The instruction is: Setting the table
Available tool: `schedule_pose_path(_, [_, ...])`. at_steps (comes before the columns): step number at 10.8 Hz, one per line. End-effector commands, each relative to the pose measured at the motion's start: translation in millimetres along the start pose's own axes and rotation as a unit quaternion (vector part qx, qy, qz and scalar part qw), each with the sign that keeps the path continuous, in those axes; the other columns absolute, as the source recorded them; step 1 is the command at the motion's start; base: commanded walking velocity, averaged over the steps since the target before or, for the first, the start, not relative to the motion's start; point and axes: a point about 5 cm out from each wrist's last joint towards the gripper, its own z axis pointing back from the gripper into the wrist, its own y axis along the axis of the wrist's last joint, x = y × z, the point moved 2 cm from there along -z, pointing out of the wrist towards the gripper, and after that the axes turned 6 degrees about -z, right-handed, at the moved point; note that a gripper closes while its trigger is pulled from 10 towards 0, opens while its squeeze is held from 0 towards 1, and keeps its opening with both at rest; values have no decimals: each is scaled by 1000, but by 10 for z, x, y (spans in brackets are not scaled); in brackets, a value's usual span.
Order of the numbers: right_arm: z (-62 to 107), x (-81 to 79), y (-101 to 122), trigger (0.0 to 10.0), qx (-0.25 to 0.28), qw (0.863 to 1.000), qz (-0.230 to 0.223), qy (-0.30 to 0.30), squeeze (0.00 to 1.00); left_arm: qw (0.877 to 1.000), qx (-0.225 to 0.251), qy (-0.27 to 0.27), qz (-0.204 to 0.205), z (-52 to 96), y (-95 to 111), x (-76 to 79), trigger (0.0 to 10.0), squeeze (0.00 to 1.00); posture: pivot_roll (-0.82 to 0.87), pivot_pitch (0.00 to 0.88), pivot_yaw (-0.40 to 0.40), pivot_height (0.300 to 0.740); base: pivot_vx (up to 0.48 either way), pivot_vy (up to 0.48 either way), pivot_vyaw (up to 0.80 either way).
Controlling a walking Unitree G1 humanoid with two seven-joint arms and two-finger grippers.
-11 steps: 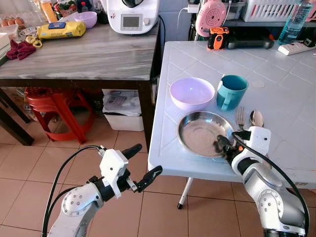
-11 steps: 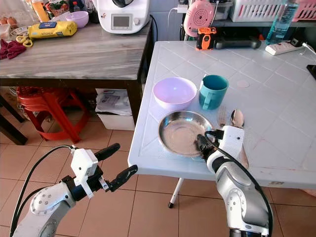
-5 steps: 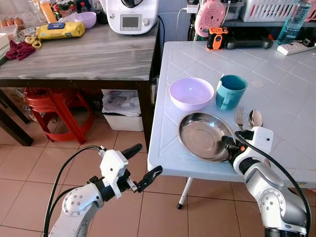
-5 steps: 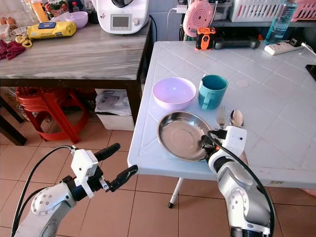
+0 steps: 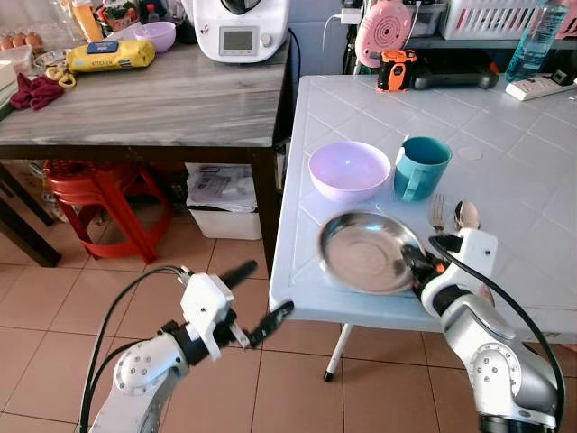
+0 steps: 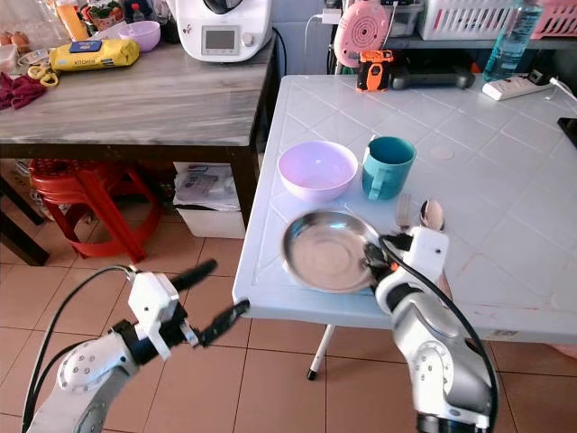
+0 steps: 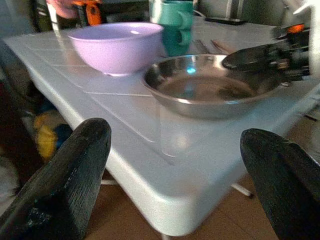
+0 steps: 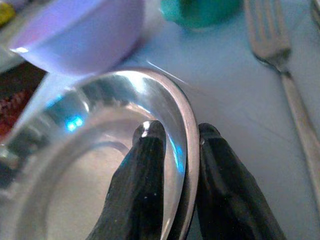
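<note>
Fingers of my right gripper pinch the steel plate rim near the white table front edge; my left gripper hangs open off the table's corner.

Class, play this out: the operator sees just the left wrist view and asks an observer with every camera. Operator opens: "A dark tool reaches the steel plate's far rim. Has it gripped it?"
Observer: Yes. The right wrist view shows the right tool shut on the steel plate, one finger inside the rim and one outside.
Operator: What lies beyond the plate?
Observer: A fork and a spoon lie side by side on the white table, beside the plate.
Operator: And my own tool?
Observer: The left tool is open, off the table's edge, over the tiled floor.
</note>
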Motion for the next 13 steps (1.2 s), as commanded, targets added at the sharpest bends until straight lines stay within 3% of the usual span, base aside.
schedule_pose_path(1, [29, -155, 101, 0, 24, 999, 2, 31, 0, 999, -1, 40, -26, 26, 21, -144, 10000, 0, -77, 94, 71, 740, 0, 0, 0])
schedule_pose_path(2, [57, -237, 152, 549, 44, 998, 18, 46, 0, 997, 1, 75, -26, 15, 30, -249, 10000, 0, -77, 88, 69, 740, 0, 0, 0])
schedule_pose_path(4, [120, -339, 196, 4902, 82, 995, 24, 58, 0, 988, -4, 150, -37, -51, 77, -411, 10000, 0, -76, 81, 65, 740, 0, 0, 0])
schedule_pose_path(5, [132, -364, 184, 10000, 88, 994, 32, 60, 0, 983, -8, 181, -41, -82, 78, -455, 10000, 0, -80, 72, 63, 740, 0, 0, 0])
schedule_pose_path(8, [129, -389, 185, 10000, 96, 992, 44, 62, 0, 979, 2, 202, -12, -200, 98, -490, 10000, 0, -83, 64, 55, 740, 0, 80, 0])
schedule_pose_path(13, [133, -403, 210, 10000, 115, 990, 37, 68, 0, 977, 15, 215, 5, -276, 140, -485, 10000, 0, -80, 57, 61, 740, 0, 403, 0])
